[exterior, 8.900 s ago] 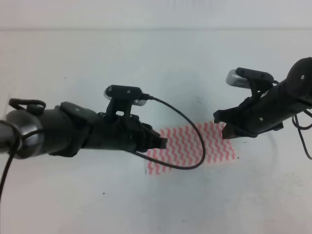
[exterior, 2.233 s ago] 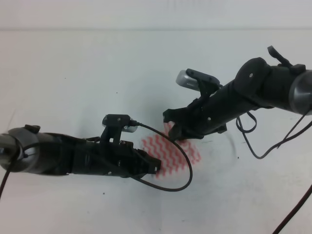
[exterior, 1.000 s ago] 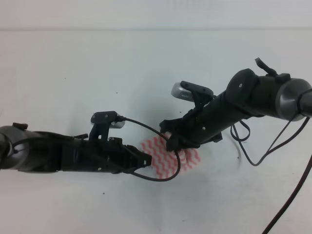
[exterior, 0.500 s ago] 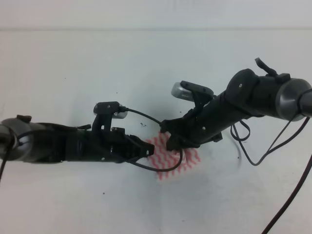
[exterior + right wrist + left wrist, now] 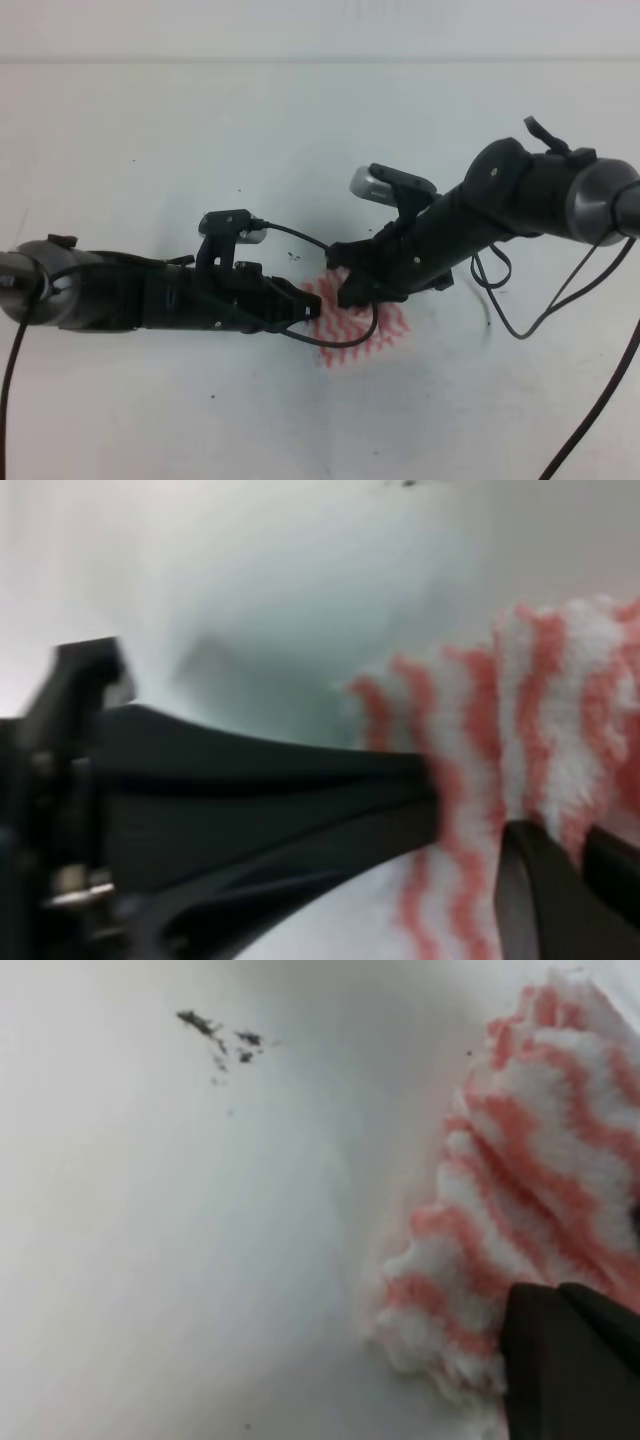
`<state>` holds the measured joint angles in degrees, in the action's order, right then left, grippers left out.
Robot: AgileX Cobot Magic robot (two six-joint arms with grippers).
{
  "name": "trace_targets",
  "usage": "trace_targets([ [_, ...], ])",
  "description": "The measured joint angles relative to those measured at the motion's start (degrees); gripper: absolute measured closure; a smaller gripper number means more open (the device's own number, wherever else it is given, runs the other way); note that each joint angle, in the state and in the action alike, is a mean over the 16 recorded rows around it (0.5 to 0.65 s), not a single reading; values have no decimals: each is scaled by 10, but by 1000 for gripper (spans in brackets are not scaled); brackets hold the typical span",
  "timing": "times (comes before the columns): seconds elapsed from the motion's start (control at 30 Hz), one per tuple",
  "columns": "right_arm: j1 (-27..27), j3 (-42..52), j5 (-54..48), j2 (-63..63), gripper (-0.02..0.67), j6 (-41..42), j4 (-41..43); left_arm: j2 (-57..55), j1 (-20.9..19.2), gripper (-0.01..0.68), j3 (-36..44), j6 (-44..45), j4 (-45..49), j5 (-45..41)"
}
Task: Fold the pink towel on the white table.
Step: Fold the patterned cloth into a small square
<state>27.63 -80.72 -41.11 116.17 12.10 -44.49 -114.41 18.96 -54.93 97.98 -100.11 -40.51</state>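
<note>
A plain white table point(image 5: 150, 120) fills every view, bare but for a few dark specks point(image 5: 222, 1035) and the towel point(image 5: 385, 325), which lies bunched near the middle, between the two arms and partly hidden beneath them.

Left gripper point(image 5: 308, 308): reaches in low from the left, its tip at the towel's left edge. The left wrist view shows both dark fingertips point(image 5: 565, 1360) lying on the towel's fluffy near corner point(image 5: 440, 1310); they are side by side, the jaws nearly or fully closed. The low, flat approach would suit sliding under or pinning an edge.

Right gripper point(image 5: 347, 290): comes down from the upper right onto the towel's upper left portion. In the right wrist view two dark fingertips press against the striped pile point(image 5: 570, 710), and the left arm's finger point(image 5: 300, 780) crosses in from the left to meet the same edge. The jaws are close together, with cloth between them.

Towel state: compact and doubled over, visible mostly as a striped patch right of and below the grippers. Both tips converge on one edge, probably so that a layer can be carried over together and the fold kept even. The fold appears well advanced, though not flattened.
</note>
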Motion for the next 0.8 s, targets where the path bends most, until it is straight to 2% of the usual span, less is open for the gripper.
trace_targets([
  [0.67, 5, -32, -22, 17, 663, -2, 2, 6, 0, 673, 0, -2, 5, 7],
  [0.8, 5, -32, -25, 21, 616, -1, -4, 23, 0, 673, 0, -9, 19, 22],
])
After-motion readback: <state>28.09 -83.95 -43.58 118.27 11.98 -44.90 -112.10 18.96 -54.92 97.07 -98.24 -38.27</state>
